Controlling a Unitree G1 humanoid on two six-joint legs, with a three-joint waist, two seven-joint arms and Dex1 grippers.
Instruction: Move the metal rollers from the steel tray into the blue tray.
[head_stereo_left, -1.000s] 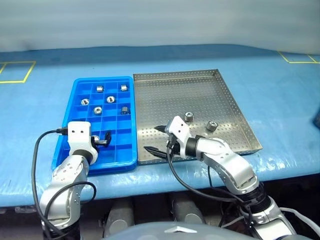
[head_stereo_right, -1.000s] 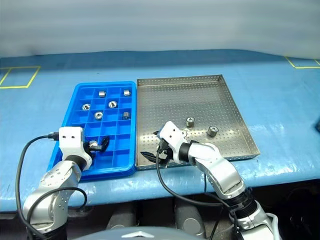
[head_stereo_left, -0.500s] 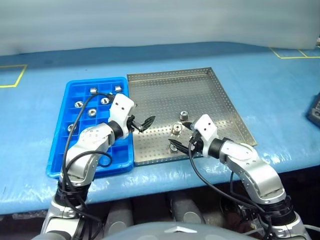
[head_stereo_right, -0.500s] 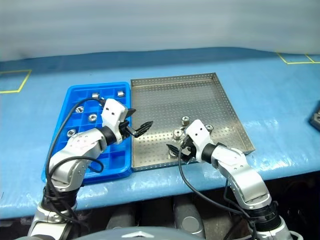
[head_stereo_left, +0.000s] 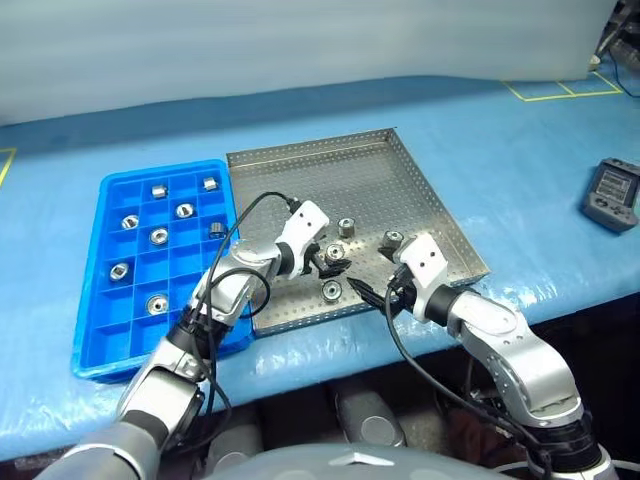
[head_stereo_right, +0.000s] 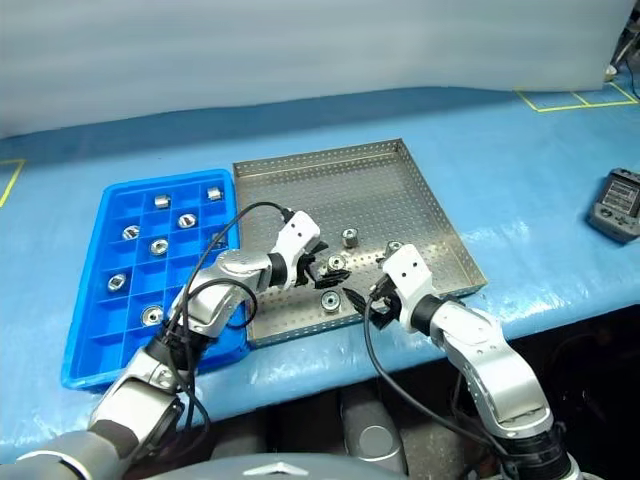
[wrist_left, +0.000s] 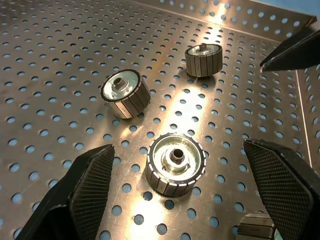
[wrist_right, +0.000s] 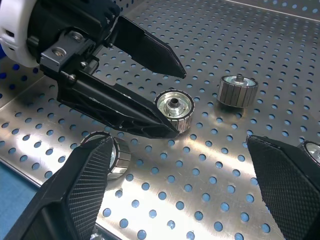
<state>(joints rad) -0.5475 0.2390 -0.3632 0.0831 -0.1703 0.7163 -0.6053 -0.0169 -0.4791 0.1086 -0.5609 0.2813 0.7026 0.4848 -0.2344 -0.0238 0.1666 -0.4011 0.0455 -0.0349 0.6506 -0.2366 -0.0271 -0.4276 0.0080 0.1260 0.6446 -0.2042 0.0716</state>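
The steel tray (head_stereo_left: 300, 180) lies in the middle of the table with several metal rollers near its front. My left gripper (head_stereo_left: 333, 262) reaches into it, open, and its fingers (wrist_left: 92, 185) stand on either side of one roller (wrist_left: 176, 162) without closing on it. Two more rollers (wrist_left: 125, 92) (wrist_left: 203, 59) lie just beyond. My right gripper (head_stereo_left: 372, 292) hovers open and empty over the tray's front edge, facing the left one. The blue tray (head_stereo_left: 105, 335) sits to the left and has several rollers (head_stereo_left: 159, 237) in its compartments.
A dark handheld device (head_stereo_left: 612, 193) lies on the blue table cover at the far right. Yellow tape marks (head_stereo_left: 545, 90) show at the back right. The table's front edge runs just below both trays.
My left arm has swung right from the blue tray into the steel tray and now straddles a roller. The right gripper shifted right along the tray's front. The camera turned right.
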